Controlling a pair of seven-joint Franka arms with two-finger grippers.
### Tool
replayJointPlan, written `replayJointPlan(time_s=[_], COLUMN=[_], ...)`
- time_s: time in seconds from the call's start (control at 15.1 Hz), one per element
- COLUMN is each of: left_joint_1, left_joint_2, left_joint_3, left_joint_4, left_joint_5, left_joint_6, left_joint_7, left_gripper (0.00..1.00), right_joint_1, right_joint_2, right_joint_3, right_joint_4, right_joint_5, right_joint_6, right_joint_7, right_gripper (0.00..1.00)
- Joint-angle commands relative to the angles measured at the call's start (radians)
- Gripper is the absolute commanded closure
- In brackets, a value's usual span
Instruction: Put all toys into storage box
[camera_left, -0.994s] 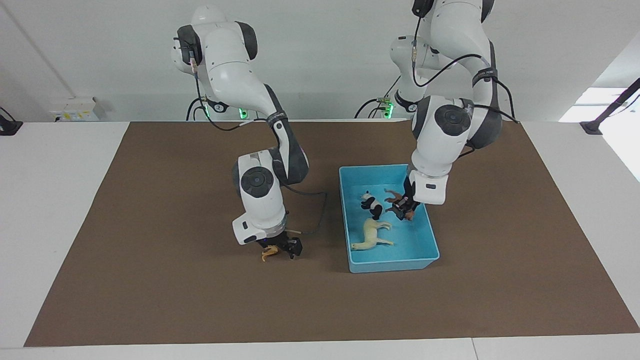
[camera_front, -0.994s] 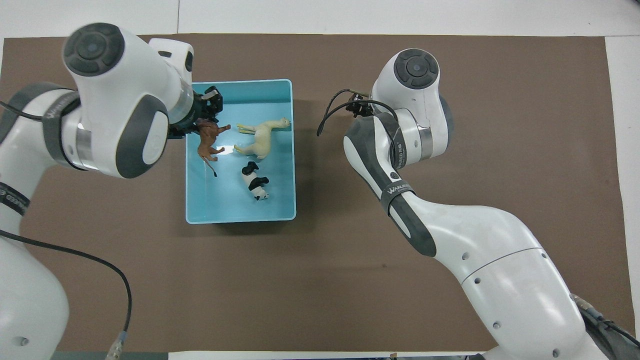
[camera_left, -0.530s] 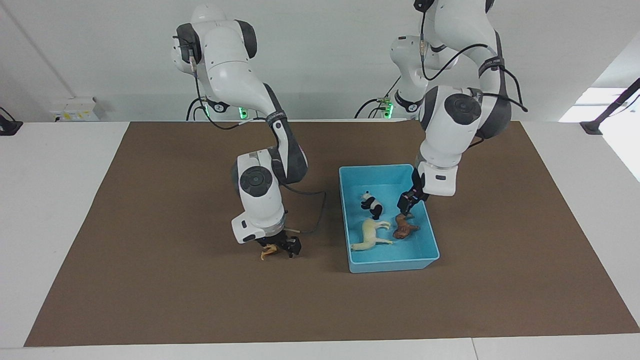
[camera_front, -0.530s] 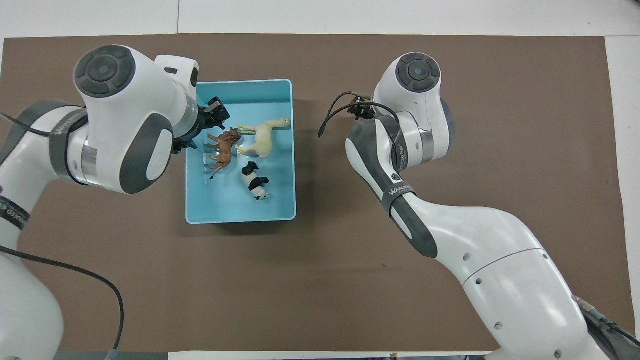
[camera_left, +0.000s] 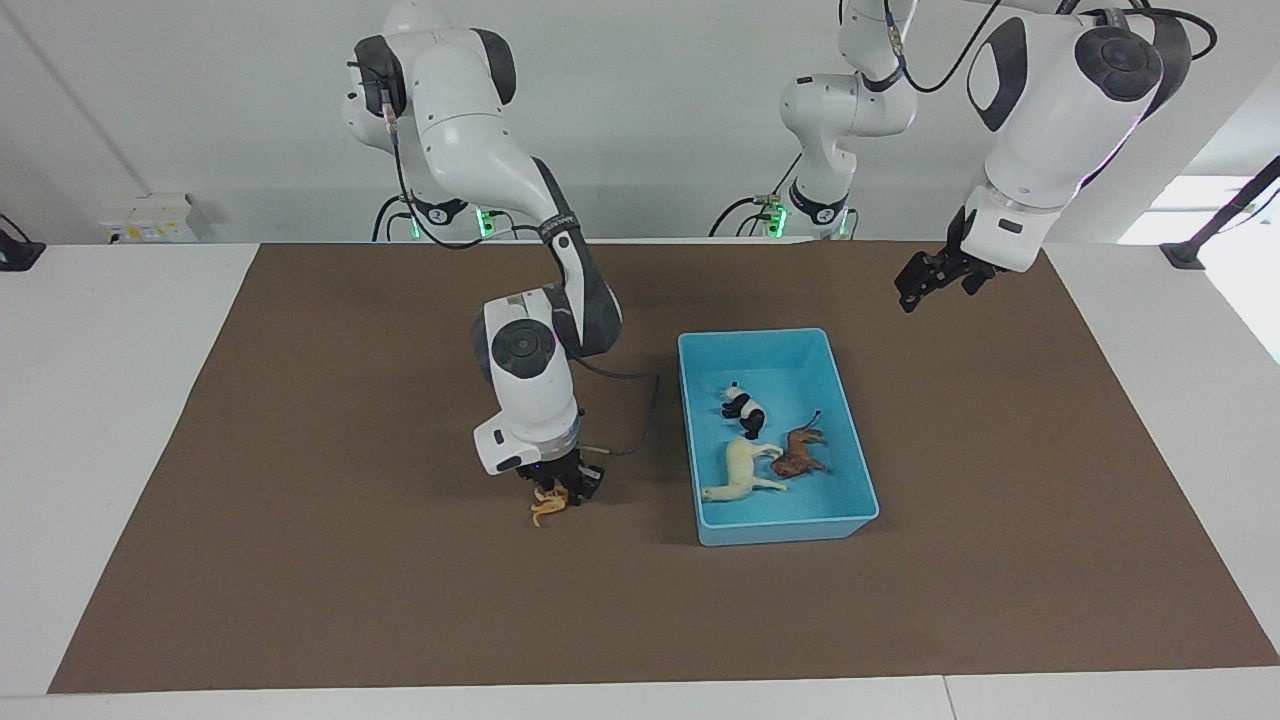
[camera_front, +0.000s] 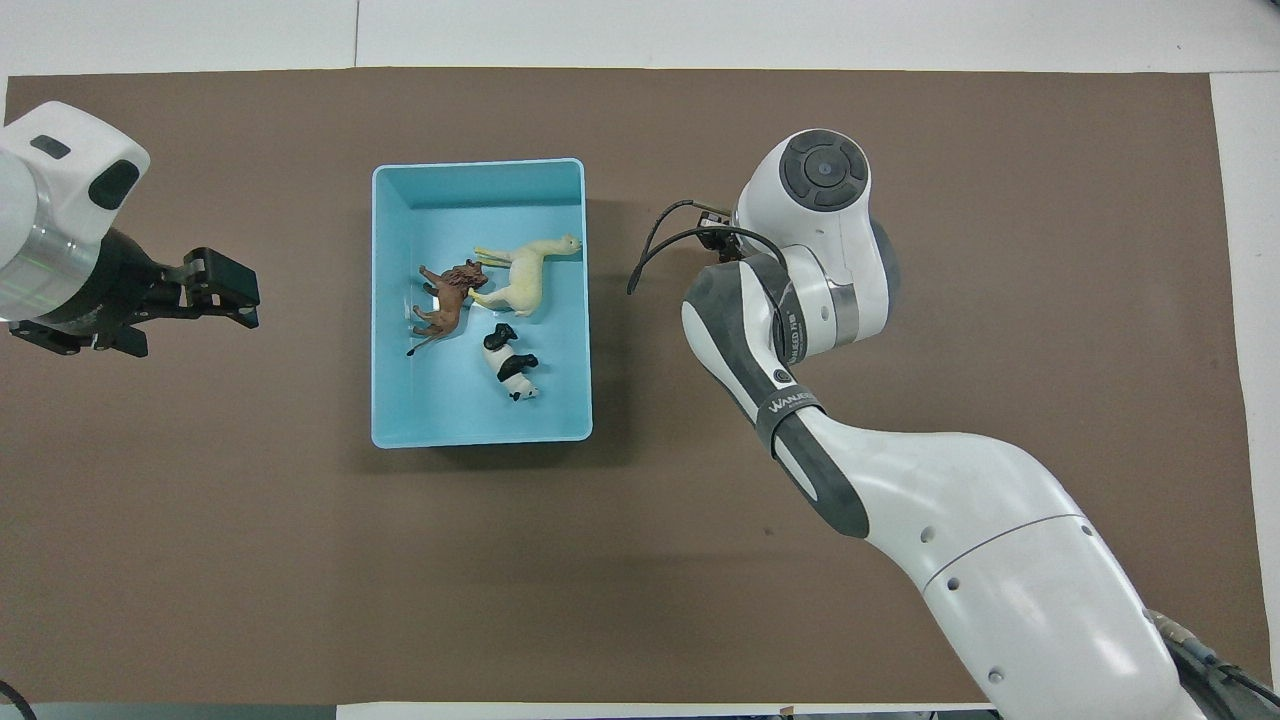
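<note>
A: Facing view: where's the left hand?
B: Raised over the mat, open, empty.
A: The box?
B: Mid-bench; panda, lion, horse inside.
A: Right hand?
B: Shut on the tiger, beside the box.

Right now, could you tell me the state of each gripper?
Left gripper: open, empty, above the mat.
Right gripper: shut on the tiger.

Toys: horse, panda, lion, tiger, four total. One storage box. Two arms.
</note>
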Motion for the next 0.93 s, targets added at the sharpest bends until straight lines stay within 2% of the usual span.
replayJointPlan(time_s=[0.0, 0.07, 0.2, 0.27, 0.4, 0.53, 0.66, 0.86], left_joint_1=[0.013, 0.014, 0.018, 0.027, 0.044, 0.043, 0.041, 0.038], left_joint_2=[-0.036, -0.036, -0.039, -0.038, -0.020, 0.009, 0.004, 0.000], left_joint_3=[0.003, 0.003, -0.001, -0.004, -0.006, -0.008, -0.008, -0.006], left_joint_4=[-0.053, -0.052, -0.055, -0.055, -0.032, -0.006, -0.006, -0.013], left_joint_5=[-0.033, -0.033, -0.033, -0.033, -0.036, -0.033, -0.036, -0.034], left_joint_6=[0.038, 0.032, 0.009, 0.014, 0.017, 0.006, -0.021, -0.009], left_joint_7=[0.100, 0.112, 0.119, 0.123, 0.158, 0.163, 0.165, 0.168], left_gripper=[0.00, 0.00, 0.00, 0.00, 0.00, 0.00, 0.00, 0.00], right_joint_1=[-0.001, 0.002, 0.014, 0.046, 0.097, 0.138, 0.175, 0.235], right_joint_2=[-0.010, -0.010, 0.017, 0.040, 0.053, 0.051, 0.056, 0.050], right_joint_3=[-0.001, -0.003, 0.011, 0.014, 0.058, 0.118, 0.123, 0.123], right_joint_4=[0.058, 0.135, 0.380, 0.473, 0.552, 0.545, 0.531, 0.375], right_joint_5=[-0.012, -0.015, -0.010, -0.006, 0.013, 0.014, 0.025, 0.027], right_joint_6=[-0.100, -0.216, -0.411, -0.459, -0.430, -0.296, -0.224, -0.036], right_joint_7=[-0.023, -0.014, 0.047, 0.087, 0.158, 0.183, 0.183, 0.186], right_gripper=[1.00, 1.00, 1.00, 1.00, 1.00, 1.00, 1.00, 1.00])
